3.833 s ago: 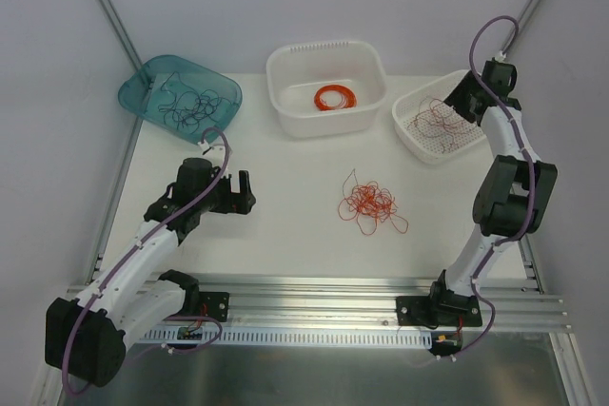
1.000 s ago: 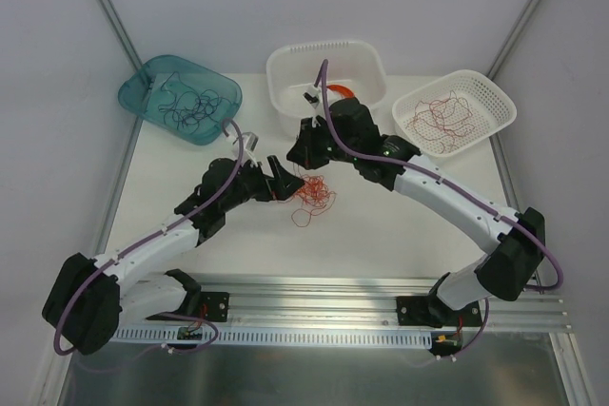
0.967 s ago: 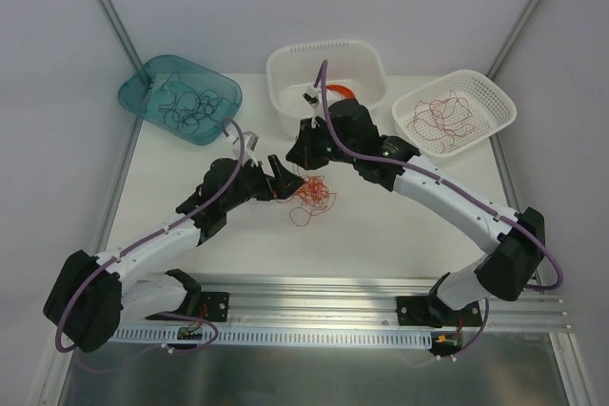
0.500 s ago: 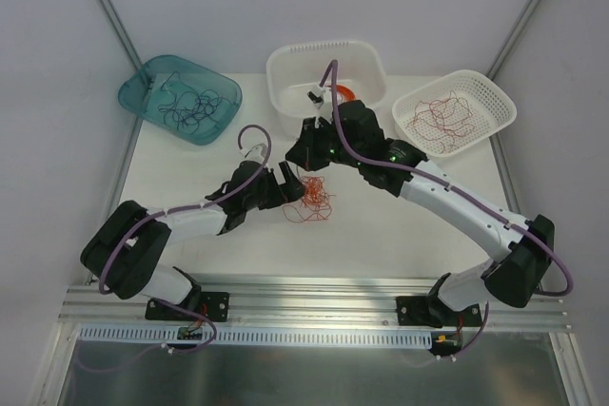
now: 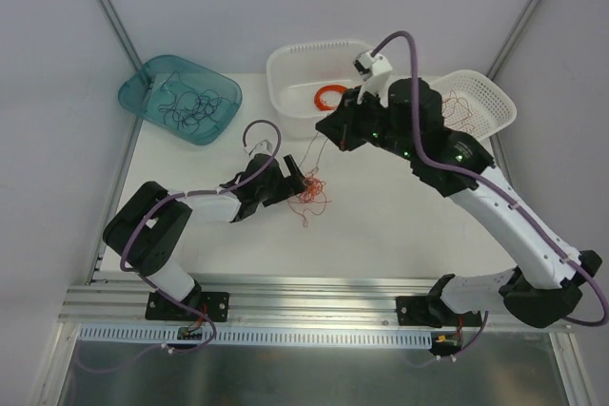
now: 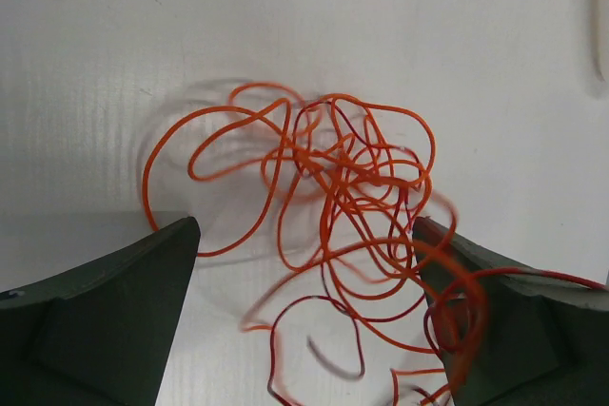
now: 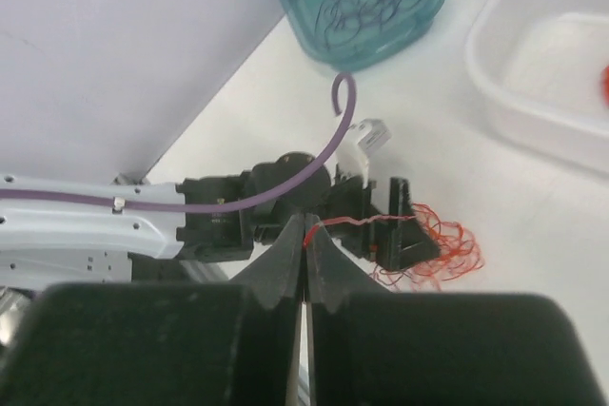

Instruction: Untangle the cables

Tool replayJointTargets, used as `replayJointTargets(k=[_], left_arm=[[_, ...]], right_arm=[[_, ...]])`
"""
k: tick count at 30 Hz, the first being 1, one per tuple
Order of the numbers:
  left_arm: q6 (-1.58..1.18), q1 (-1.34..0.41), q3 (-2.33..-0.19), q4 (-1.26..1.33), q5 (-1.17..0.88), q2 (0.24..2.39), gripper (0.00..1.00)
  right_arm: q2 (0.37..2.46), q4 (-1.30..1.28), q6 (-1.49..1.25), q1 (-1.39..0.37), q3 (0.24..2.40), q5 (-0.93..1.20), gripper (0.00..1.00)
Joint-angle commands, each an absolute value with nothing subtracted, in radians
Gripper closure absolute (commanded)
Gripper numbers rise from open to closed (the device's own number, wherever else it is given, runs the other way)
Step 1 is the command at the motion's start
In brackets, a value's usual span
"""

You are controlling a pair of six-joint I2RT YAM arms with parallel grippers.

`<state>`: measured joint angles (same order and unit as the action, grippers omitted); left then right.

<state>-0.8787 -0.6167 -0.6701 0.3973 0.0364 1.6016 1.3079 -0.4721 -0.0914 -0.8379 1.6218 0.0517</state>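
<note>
The cables (image 5: 312,193) are a loose orange-red and dark red tangle on the white table, left of centre. My left gripper (image 5: 298,181) lies low at the tangle's left side, open. In the left wrist view its dark fingers (image 6: 105,311) flank the tangle (image 6: 333,178) with nothing pinched. My right gripper (image 5: 330,132) hangs above and behind, shut on a red cable (image 7: 381,221), with two strands running down to the tangle (image 7: 442,256). The right wrist view shows the jaws pressed together on that cable, partway along it.
A teal bin (image 5: 143,83) with black wires stands back left. A white tub (image 5: 285,68) holding an orange ring coil (image 5: 329,97) is at back centre. A white basket (image 5: 495,87) with dark red wires sits back right, partly behind the right arm.
My right gripper has risen and moved left, drawing two strands up out of the tangle. The left arm has dropped lower, its open gripper staying at the tangle.
</note>
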Motion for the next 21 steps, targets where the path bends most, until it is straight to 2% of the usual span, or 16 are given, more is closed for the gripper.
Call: replayJointTargets(k=[1,10,21], left_arm=[[-0.862,-0.621,-0.687,0.247,0.143,1.628,0.03],[-0.842,-0.583,-0.704,0.114,0.219,1.62,0.03],[-0.854,-0.387,-0.606,0.025,0.235,1.506,0.03]], right_arm=[[1.197,-0.511,-0.035,-0.786,1.723,0.006,0.99],[1.078,-0.618,0.069,-0.635,1.79,-0.096,0.99],[0.989,-0.687,0.106,-0.443,1.772,-0.136,0.99]])
